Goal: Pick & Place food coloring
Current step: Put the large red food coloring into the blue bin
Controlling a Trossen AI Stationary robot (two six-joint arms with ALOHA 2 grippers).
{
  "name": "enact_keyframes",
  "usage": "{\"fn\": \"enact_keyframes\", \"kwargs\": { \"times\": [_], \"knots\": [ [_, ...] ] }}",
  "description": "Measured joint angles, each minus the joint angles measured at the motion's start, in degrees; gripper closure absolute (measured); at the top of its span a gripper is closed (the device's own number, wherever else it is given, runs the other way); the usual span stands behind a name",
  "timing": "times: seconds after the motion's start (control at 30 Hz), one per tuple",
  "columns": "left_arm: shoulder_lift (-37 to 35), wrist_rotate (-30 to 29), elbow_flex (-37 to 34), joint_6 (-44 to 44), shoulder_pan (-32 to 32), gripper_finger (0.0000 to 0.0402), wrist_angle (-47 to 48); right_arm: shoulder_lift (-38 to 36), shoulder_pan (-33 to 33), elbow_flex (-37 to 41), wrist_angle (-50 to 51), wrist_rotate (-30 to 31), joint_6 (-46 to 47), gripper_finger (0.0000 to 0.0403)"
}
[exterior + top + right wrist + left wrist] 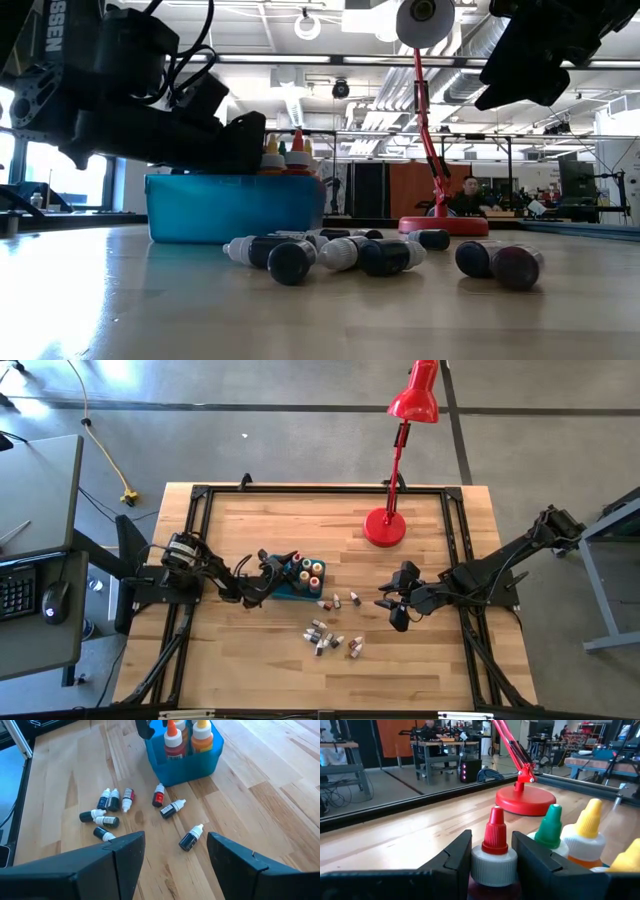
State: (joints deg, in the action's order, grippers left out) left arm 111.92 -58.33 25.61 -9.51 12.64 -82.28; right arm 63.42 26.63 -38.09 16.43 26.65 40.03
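From above, the left gripper (262,578) sat at the near-left end of the blue tub (300,590), where several bottles (308,571) stood upright. More bottles (328,638) lay scattered on the table (250,660) between the arms. The right gripper (392,607) hovered just right of that scatter, near the red lamp (385,527).

At table height, the tub (235,208) stood behind the lying bottles (340,254), with the left arm dark above its left end.

The left wrist camera showed a red-capped bottle (495,857) between the fingers (452,857), which hugged its collar on both sides: not yet clamped on it, as far as could be judged. Green (551,827) and yellow (587,832) bottles stood beside it.

The right wrist camera showed its fingers (122,852) spread apart and empty above the loose bottles (112,800).

The step in hand looked like grasping the red-capped bottle in the tub. Next would be a close of the fingers and a straight lift clear of its neighbours, then a pick from the scatter.
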Motion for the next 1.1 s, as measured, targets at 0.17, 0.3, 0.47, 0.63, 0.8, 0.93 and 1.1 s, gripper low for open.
{"fn": "enact_keyframes", "kwargs": {
  "times": [0.17, 0.3, 0.47, 0.63, 0.8, 0.93, 1.1],
  "knots": [
    [0.0, -0.77, 0.0, -0.21, 0.0, 0.0282, 0.06, 0.0, 0.0, 0.0, 0.0, 0.0, 0.0, 0.0194],
    [0.0, -1.7, 0.0, 0.17, 0.04, 0.0271, -0.09, 0.0, 0.0, 0.0, 0.0, -0.02, 0.0, 0.0194],
    [0.0, -2.05, -0.07, 0.51, 0.02, 0.0235, 0.07, 0.0, 0.0, 0.0, 0.0, -0.02, 0.0, 0.0194],
    [-0.55, -5.21, -0.07, 3.54, 0.24, 0.0211, -0.26, 0.0, 0.0, 0.0, 0.0, -0.02, 0.0, 0.0194],
    [-4.02, -5.44, -0.07, 8.43, 0.98, 0.0209, -0.59, 0.0, 0.0, 0.0, 0.0, -0.02, 0.0, 0.0194],
    [-8.15, -5.49, -0.07, 13.74, 1.7, 0.0209, -0.71, 0.0, 0.0, 0.0, 0.0, -0.02, 0.0, 0.0194],
    [-14.07, -6.71, -0.04, 21.02, 5.05, 0.0208, -0.26, 0.0, 0.0, 0.0, 0.0, -0.04, -0.02, 0.0194]
  ]
}}
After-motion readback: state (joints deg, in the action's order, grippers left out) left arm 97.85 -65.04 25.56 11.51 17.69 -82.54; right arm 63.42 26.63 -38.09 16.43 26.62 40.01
